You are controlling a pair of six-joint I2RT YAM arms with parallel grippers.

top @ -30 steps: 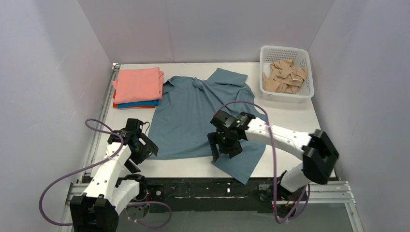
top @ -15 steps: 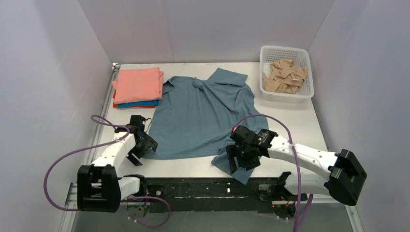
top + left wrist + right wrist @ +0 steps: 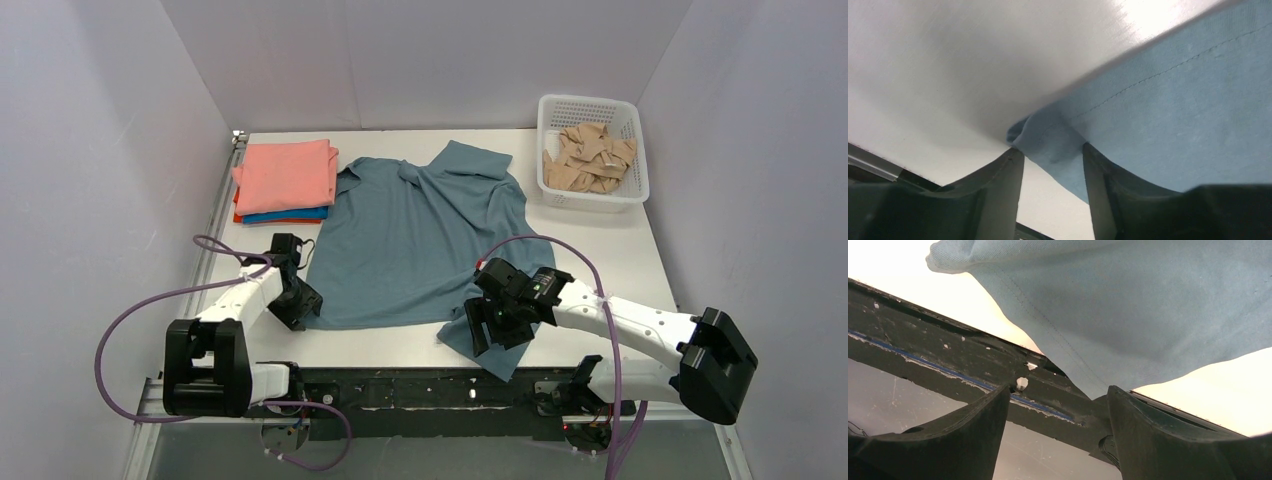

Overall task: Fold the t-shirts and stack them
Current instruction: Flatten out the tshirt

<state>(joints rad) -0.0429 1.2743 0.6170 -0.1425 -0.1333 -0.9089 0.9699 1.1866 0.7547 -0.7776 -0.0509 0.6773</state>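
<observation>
A dusty grey-blue t-shirt point(image 3: 410, 240) lies spread flat mid-table, collar toward the back. Its near right corner hangs over the table's front edge. My left gripper point(image 3: 300, 305) is low at the shirt's near left corner. In the left wrist view that bunched hem corner point(image 3: 1048, 140) sits between the fingers, which stand apart with bare table showing between them. My right gripper point(image 3: 490, 330) is open above the overhanging corner. In the right wrist view the cloth point(image 3: 1128, 305) lies just beyond the wide-apart fingertips. Folded salmon-pink point(image 3: 287, 175), bright blue point(image 3: 285, 214) and orange-red point(image 3: 238, 215) t-shirts are stacked at back left.
A white mesh basket point(image 3: 593, 105) holding beige cloth pieces point(image 3: 590, 160) stands at the back right. The black front rail point(image 3: 948, 345) runs under the right gripper. Grey walls enclose the table on three sides.
The left gripper slid onto the shirt's near left corner and its jaws narrowed around it. The right arm swung from mid-shirt to the near right corner, then held there.
</observation>
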